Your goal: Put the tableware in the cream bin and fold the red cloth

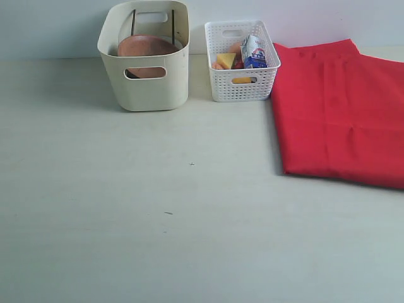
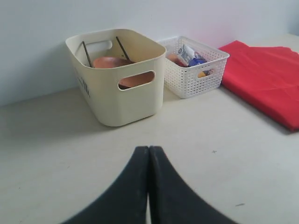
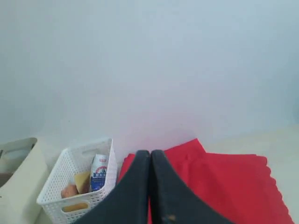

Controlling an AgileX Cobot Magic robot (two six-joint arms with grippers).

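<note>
Cream bin (image 1: 145, 88), 11 o'clock: I log wooden plate (image 1: 148, 47) and chopsticks (image 1: 133, 22) leaning inside, stowed as tasked. Red cloth (image 1: 341, 107), 2 o'clock: apparently folded. Left hand (image 2: 149, 149) and right hand (image 3: 150, 154): clenched, empty.

A white holey plastic basket (image 1: 243, 88) is sitting on the pale table (image 1: 189, 227). A small blue and white carton (image 1: 254, 53) is standing inside, beside a yellow wedge (image 1: 226, 60).

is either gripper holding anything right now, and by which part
Nothing is held. The left gripper and the right gripper are both shut, fingers pressed together with nothing between them.
</note>
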